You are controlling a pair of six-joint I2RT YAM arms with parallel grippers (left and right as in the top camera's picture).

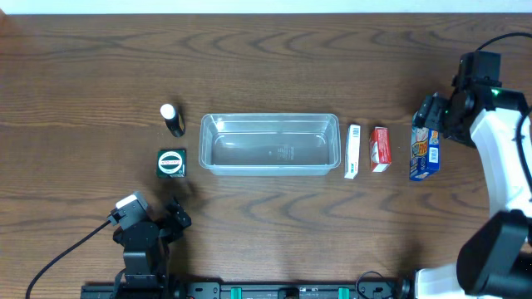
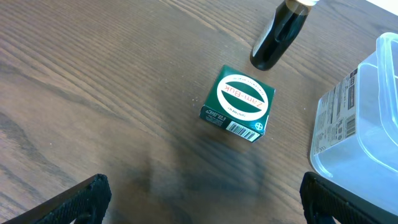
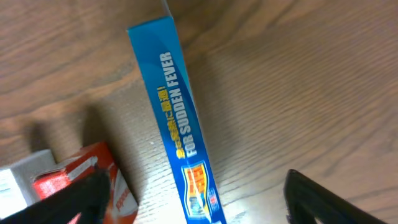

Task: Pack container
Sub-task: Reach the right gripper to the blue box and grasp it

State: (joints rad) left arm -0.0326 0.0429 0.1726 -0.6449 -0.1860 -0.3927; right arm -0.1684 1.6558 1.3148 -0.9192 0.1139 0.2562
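The clear plastic container [image 1: 270, 144] lies empty at the table's middle; its corner shows in the left wrist view [image 2: 367, 130]. A green box [image 1: 172, 162] and a black bottle with a white cap [image 1: 172, 120] stand to its left, also in the left wrist view: box [image 2: 238, 104], bottle [image 2: 280, 34]. To its right lie a white box [image 1: 352, 151], a red box [image 1: 381, 149] and a blue box [image 1: 425, 151]. My left gripper [image 2: 202, 199] is open, short of the green box. My right gripper [image 3: 196, 193] is open, above the blue box, with the red box [image 3: 74, 180] beside it.
The dark wooden table [image 1: 266, 241] stretches around the objects. The right arm [image 1: 499, 141] reaches in from the right edge. The left arm's base [image 1: 141, 241] sits at the front left, with a cable trailing left.
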